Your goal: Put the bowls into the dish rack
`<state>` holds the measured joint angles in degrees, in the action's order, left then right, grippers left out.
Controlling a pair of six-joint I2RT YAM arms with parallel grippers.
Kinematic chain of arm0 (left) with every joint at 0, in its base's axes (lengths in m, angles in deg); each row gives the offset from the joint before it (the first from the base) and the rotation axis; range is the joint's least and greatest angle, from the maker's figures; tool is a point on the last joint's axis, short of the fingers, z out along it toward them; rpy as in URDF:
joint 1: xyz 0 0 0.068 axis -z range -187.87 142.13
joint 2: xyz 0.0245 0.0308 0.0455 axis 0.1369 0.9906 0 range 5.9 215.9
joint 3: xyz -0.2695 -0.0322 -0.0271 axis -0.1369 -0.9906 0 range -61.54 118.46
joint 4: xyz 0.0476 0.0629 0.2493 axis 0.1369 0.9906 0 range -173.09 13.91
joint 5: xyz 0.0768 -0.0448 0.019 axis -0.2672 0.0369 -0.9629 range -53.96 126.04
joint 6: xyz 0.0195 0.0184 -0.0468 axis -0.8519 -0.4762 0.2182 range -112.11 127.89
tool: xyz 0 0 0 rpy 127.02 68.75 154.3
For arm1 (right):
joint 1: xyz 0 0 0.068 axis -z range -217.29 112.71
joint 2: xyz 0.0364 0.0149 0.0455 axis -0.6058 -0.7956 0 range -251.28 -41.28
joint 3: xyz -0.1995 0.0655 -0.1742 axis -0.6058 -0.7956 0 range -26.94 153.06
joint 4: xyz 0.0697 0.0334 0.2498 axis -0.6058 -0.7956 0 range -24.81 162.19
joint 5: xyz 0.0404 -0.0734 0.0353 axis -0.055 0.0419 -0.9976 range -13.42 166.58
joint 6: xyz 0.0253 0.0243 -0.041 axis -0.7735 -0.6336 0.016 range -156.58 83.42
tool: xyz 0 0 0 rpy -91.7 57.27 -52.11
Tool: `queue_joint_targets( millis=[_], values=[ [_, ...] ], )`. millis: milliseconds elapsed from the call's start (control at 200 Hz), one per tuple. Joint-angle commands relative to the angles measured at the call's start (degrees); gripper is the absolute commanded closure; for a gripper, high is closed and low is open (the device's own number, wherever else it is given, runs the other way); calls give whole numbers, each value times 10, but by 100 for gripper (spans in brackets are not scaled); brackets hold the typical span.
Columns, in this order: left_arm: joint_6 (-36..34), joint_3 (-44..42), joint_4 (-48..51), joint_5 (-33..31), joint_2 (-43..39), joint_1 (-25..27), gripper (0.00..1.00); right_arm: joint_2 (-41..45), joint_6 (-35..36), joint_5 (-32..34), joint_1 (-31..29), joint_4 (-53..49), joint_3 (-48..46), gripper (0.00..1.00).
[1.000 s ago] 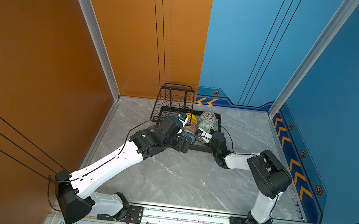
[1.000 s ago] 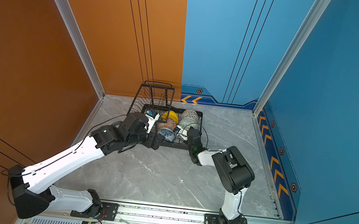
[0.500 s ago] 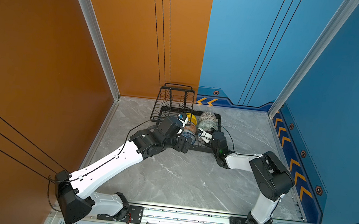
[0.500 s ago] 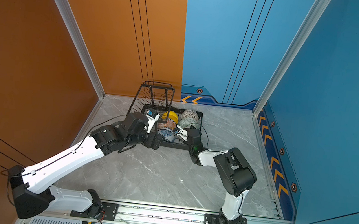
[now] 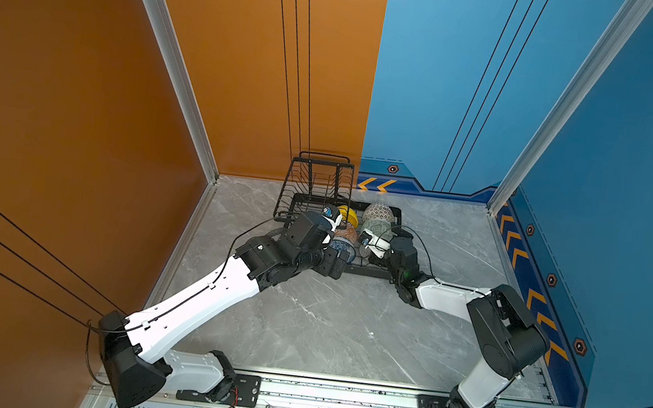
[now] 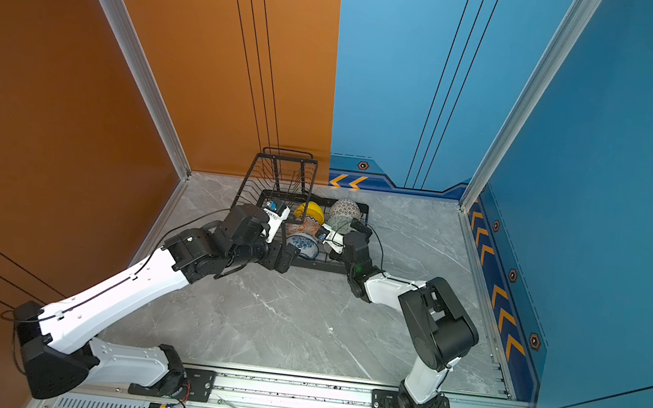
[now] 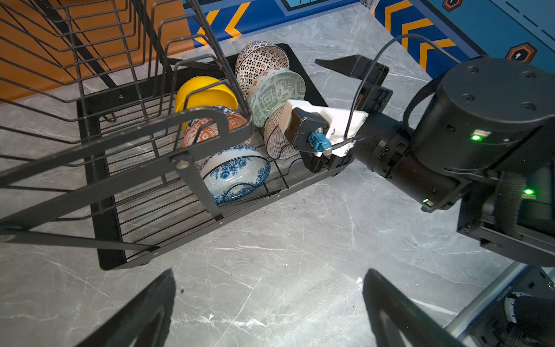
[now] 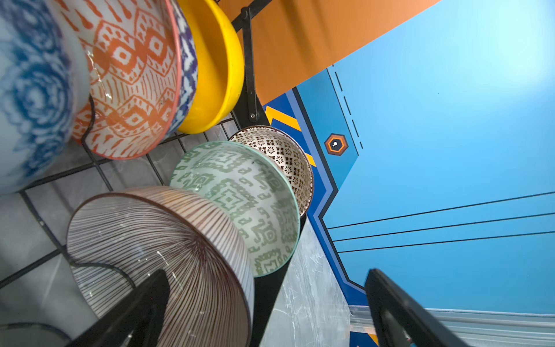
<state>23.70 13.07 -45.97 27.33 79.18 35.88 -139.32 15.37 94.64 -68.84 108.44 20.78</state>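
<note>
1. All six bowls look loaded in the dish rack (image 7: pixel 109 228), which sits at 12 o'clock on the surface (image 5: pixel 343 332). One row has the yellow bowl (image 8: pixel 216 69), orange bowl (image 8: pixel 132 78) and blue floral bowl (image 8: pixel 33 90). Beside it are the dark patterned bowl (image 8: pixel 282 153), green bowl (image 8: pixel 240 195) and striped bowl (image 8: pixel 168 246), all on edge.
2. The right gripper (image 8: pixel 265 272) is spread wide and holding nothing, but one finger sits right at the striped bowl's rim. Backing out crooked could hook it and domino that row.
3. The left gripper (image 7: pixel 268 273) is spread too, empty, over bare surface by the rack's 7 o'clock corner. A sloppy swing there could shove the whole rack.
</note>
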Motion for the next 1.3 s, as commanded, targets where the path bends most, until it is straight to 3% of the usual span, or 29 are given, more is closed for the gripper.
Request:
queue_joint_targets(
  millis=[0, 446, 641, 786, 946, 1092, 1292],
  values=[
    [-8, -12, 8, 5, -12, -8, 2, 32, -19, 0, -5, -22, -13, 0],
    [0, -58, 15, -46, -107, -10, 2, 220, -94, 9, -14, -146, -66, 0],
    [-12, -142, -7, -147, -212, -12, 2, 355, -255, -2, -2, -297, -63, 0],
    [-60, -267, -109, -173, -312, -47, 2, 455, -374, -6, 26, -351, -88, 0],
    [-92, -381, -218, -208, -390, -107, 2, 551, -464, -3, 71, -332, -158, 0],
    [-101, -480, -345, -235, -419, -179, 2, 577, -529, -3, 118, -277, -222, 0],
    [-93, -582, -495, -230, -371, -285, 2, 501, -513, 58, 140, -12, -349, 0]
  ],
)
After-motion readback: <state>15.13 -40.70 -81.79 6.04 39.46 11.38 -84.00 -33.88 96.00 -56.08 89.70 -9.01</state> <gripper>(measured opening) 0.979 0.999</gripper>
